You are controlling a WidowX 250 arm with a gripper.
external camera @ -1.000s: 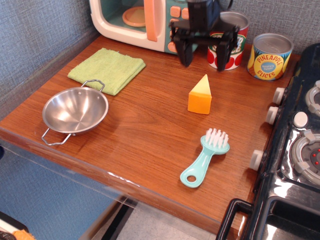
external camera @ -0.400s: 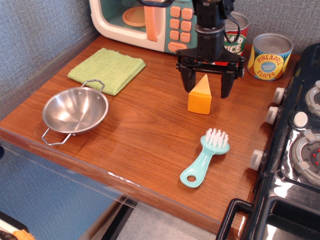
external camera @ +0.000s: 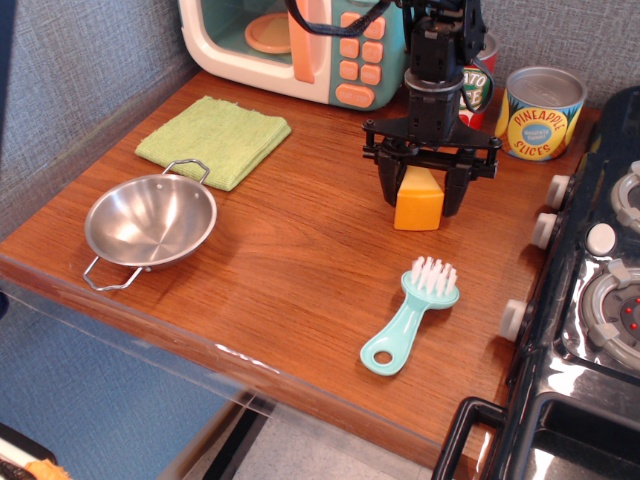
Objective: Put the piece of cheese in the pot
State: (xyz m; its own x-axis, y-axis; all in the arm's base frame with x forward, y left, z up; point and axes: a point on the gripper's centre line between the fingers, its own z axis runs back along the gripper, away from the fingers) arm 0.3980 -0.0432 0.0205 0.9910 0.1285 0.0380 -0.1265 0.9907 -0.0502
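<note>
Tool [external camera: 421,188] straddling cheese [external camera: 419,205] on bench [external camera: 290,270], jaws wide, one each side, seemingly not yet squeezing; cheese sitting between cans and brush [external camera: 409,317], well apart from pot [external camera: 150,222] at front left. Looking like early going: grasp not finished, lift, carry and drop into empty pot remaining. Versus a second ago: lowering from just above wedge down around it; cheese sitting a little right of earlier spot
</note>
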